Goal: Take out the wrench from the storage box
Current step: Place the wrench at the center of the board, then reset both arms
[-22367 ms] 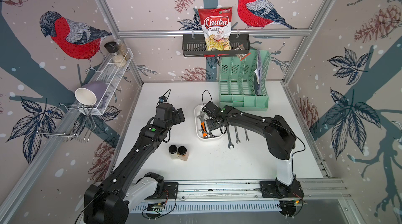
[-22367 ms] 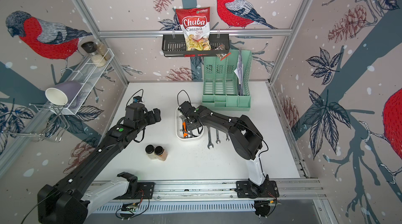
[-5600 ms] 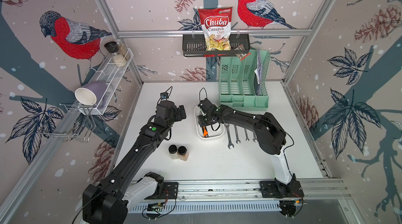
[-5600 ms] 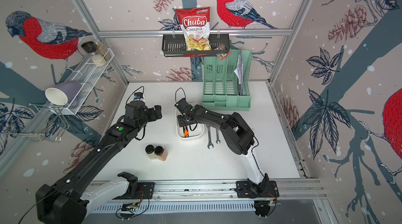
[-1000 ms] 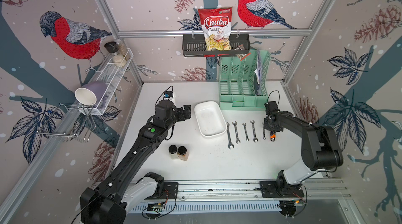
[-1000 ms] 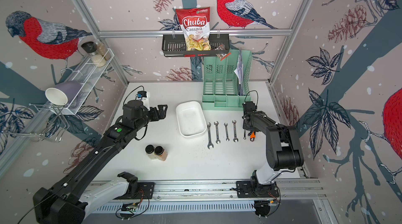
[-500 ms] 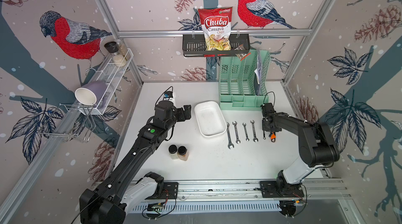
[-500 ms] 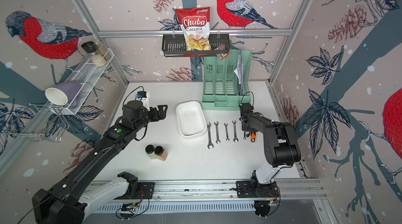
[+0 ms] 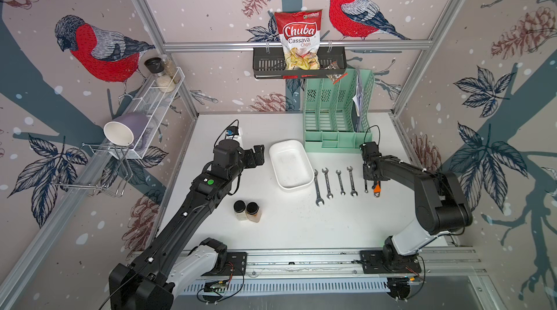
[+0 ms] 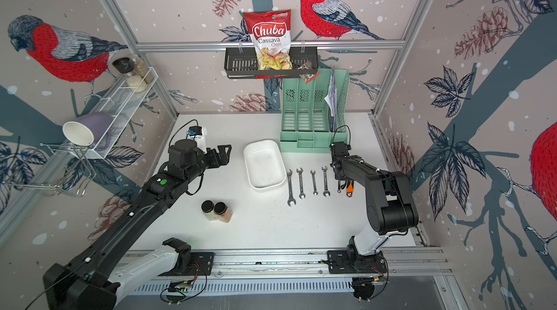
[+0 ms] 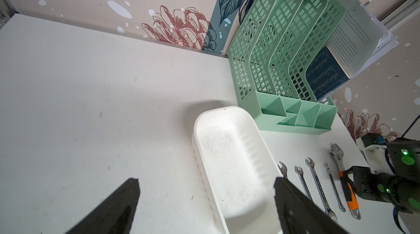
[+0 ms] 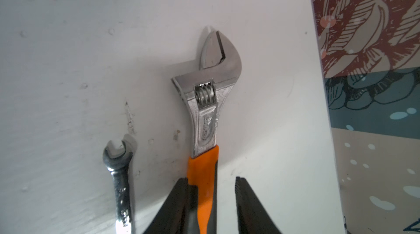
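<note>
The adjustable wrench [image 12: 205, 128], silver steel head and orange-and-black handle, is seen flat on the white table [image 9: 301, 227], outside the shallow white plastic storage box [image 9: 291, 167], past the row of silver open-ended spanners [image 9: 327, 183]. Its long axis is laid about parallel to the box's long side, head pointed the way of the box's far end. The right gripper [image 12: 211, 179] is set astride the handle, jaws parted narrowly: one finger [image 12: 179, 198] touches the grip, a gap shows at the other. In both top views the head is hidden beneath that gripper; in the right wrist view the handle's tail is cut off. On the box's opposite side the left gripper [image 11: 206, 180] is spread wide, nothing held.
</note>
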Motion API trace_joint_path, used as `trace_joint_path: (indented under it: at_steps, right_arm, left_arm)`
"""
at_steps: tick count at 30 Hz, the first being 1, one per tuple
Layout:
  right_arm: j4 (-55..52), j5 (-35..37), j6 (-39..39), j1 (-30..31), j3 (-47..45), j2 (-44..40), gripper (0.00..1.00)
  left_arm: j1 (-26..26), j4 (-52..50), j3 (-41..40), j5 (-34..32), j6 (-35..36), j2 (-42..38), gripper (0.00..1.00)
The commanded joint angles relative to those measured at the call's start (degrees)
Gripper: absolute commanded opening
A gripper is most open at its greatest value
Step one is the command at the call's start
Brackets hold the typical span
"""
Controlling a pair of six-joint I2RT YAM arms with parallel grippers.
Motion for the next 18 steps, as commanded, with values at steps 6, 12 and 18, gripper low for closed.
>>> trace_joint_path:
  at_steps: [6,12,18]
  right_arm:
    - [-0.13,3.05,-0.39,1.02,0.04,-2.09,0.44]
    - [2.73,3.98,-0.26,4.96,0.84,-11.88,0.47]
    - [29.81,-1.57,-1.75,6.18,-11.39,-33.66,0.91]
  left_arm:
    - [-0.10,1.01,-0.10,-1.93,0.30,-0.88,0.96]
    - [-0.12,1.82,-0.22,-3.57,2.13,-1.96,0.96]
    - [-0.02,18.50,-10.21,-18.56,3.06,-10.78,0.97]
